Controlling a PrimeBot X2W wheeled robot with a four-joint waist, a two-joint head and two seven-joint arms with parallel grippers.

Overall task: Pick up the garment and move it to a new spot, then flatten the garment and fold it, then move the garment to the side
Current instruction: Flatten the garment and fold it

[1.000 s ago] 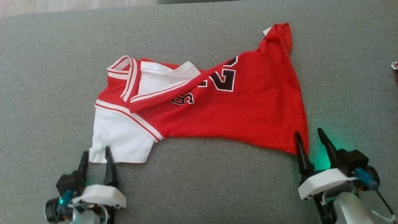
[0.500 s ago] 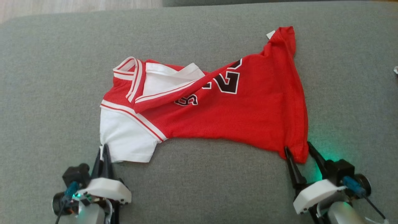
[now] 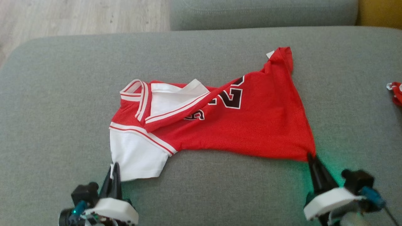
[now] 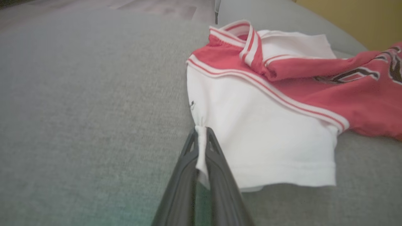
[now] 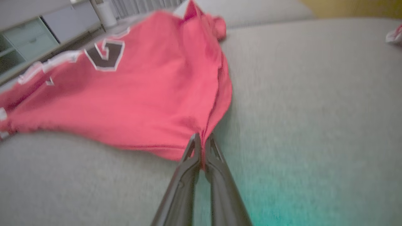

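Note:
The garment (image 3: 251,125), a red jersey with white sleeves and black number print, lies twisted across the grey sofa cushion (image 3: 62,94). My left gripper (image 3: 114,164) is shut on the near corner of its white sleeve (image 4: 267,141), the cloth pinched between the fingers in the left wrist view (image 4: 201,131). At the lower right, my right gripper (image 3: 311,155) is shut on the garment's red hem corner (image 5: 176,103), clearly clamped in the right wrist view (image 5: 202,138). A white tag (image 3: 269,54) shows at the far corner.
A small bunched red and white piece (image 3: 396,92) lies at the cushion's right edge. Another grey cushion (image 3: 260,14) sits behind, with wood floor (image 3: 78,15) at the far left and a yellow surface (image 3: 380,12) at the far right.
Both grippers closed, the left first on the sleeve corner, then the right on the hem corner. The camera view shifted, so more of the floor and back cushion shows.

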